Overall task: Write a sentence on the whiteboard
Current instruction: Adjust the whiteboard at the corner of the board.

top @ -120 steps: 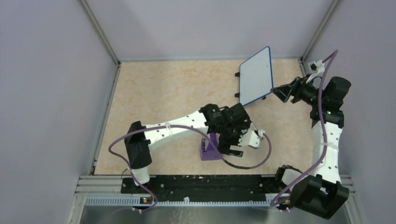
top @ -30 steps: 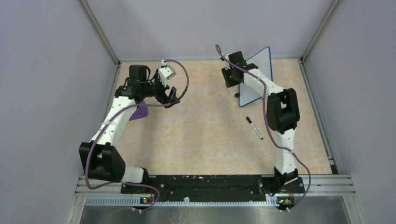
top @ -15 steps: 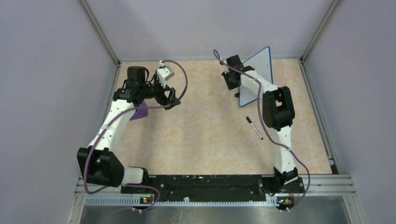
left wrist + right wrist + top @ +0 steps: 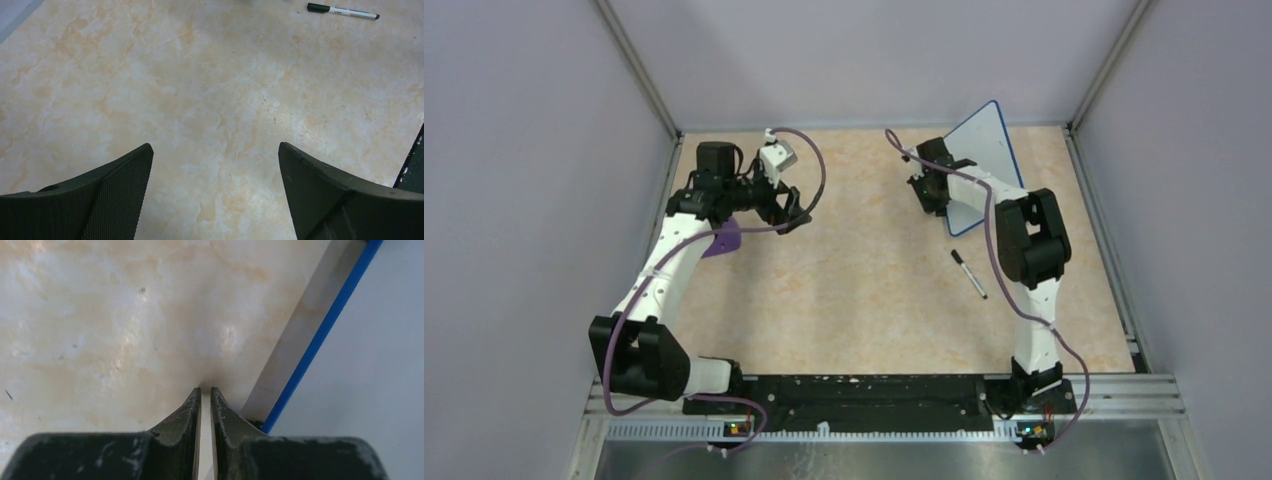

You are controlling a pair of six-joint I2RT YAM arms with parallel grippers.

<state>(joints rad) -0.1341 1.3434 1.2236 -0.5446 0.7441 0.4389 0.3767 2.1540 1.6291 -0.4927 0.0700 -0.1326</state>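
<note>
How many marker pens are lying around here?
1. The marker lies loose on the table, on the near side of the whiteboard. Others could be hidden behind the arms.

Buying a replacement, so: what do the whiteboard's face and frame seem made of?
The whiteboard: smooth, evenly pale face without texture, probably coated or laminated sheet. Its frame: thin blue strip with rounded corners, likely plastic, though painted metal is possible.

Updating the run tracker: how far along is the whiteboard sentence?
Done: nothing visible; the whiteboard shows no lettering on the face in view. In hand: the right gripper is shut beside the whiteboard's blue edge, not on the marker, which lies on the table; the left gripper hangs open and empty. Left: pick up the marker and do all the writing.
</note>
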